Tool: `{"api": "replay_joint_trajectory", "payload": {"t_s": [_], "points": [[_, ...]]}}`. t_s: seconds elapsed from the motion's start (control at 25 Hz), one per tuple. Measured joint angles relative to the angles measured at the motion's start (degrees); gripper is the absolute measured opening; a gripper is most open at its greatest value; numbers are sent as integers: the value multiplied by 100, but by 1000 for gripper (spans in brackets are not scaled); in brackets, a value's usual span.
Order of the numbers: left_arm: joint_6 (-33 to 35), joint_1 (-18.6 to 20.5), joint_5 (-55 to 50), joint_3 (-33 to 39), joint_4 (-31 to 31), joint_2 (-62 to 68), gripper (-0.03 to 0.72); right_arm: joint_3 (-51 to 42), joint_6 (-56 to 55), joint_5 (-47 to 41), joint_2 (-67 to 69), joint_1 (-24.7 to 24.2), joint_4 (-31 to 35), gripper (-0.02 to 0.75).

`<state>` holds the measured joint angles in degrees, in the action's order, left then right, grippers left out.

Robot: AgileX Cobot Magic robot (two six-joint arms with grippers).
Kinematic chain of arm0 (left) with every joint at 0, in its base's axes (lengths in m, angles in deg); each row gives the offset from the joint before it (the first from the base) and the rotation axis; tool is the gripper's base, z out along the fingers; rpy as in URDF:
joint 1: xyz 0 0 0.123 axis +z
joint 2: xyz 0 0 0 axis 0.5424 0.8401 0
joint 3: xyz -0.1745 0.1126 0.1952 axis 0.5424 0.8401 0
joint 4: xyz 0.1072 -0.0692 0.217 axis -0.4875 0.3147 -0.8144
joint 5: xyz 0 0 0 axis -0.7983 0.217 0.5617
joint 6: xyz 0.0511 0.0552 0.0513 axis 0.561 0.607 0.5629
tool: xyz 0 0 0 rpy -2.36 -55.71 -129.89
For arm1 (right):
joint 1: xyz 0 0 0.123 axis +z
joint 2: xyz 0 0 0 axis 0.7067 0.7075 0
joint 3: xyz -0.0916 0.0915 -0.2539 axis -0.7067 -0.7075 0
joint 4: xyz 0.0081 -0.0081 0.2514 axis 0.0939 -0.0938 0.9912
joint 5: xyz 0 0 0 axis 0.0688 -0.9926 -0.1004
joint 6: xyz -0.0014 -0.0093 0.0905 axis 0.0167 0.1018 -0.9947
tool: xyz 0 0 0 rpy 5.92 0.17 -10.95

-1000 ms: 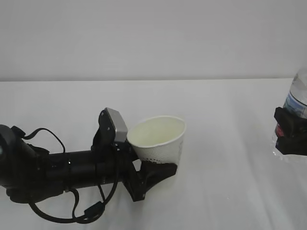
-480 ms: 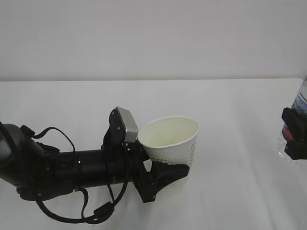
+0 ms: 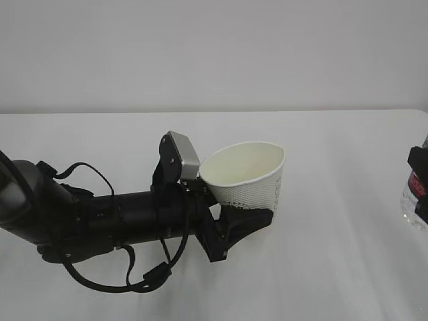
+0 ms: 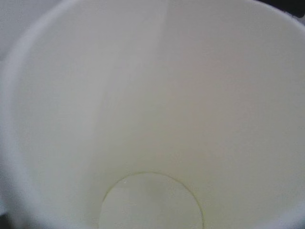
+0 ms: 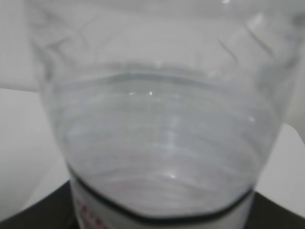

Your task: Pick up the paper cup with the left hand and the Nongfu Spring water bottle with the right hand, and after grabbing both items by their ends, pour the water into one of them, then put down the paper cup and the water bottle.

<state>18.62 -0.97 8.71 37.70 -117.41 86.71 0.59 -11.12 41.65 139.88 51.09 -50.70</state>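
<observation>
Since a second ago we see the left hand (image 3: 231,231) carry the paper cup (image 3: 249,179) rightward, jaws clamped on its base, above the white counter (image 3: 334,267). One cup, empty inside. One Nongfu Spring water bottle (image 3: 420,194), at the right edge, right hand (image 3: 421,184) jaws clamped around it. Plain grey wall (image 3: 214,53).
</observation>
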Motion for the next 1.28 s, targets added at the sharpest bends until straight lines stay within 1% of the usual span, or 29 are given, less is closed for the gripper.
{"api": "replay_joint_trajectory", "payload": {"t_s": [0.16, 0.44, 0.56, 0.92, 1.28], "points": [[1, -22, 0, 0, -8, 0, 498, -11, 0, -541, -389, 0, 11, 389], [1, -483, -137, -112, 14, 0, 498, -18, 106, -954, -480, 0, 33, 389], [1, -588, -248, -121, 53, 0, 498, -18, 375, -990, -480, 0, 43, 389], [1, -731, -405, -121, 53, 0, 498, -18, 1047, -990, -485, 0, 241, 389], [1, -750, -405, -121, 53, 0, 498, -18, 1593, -980, -485, 0, 255, 389]]}}
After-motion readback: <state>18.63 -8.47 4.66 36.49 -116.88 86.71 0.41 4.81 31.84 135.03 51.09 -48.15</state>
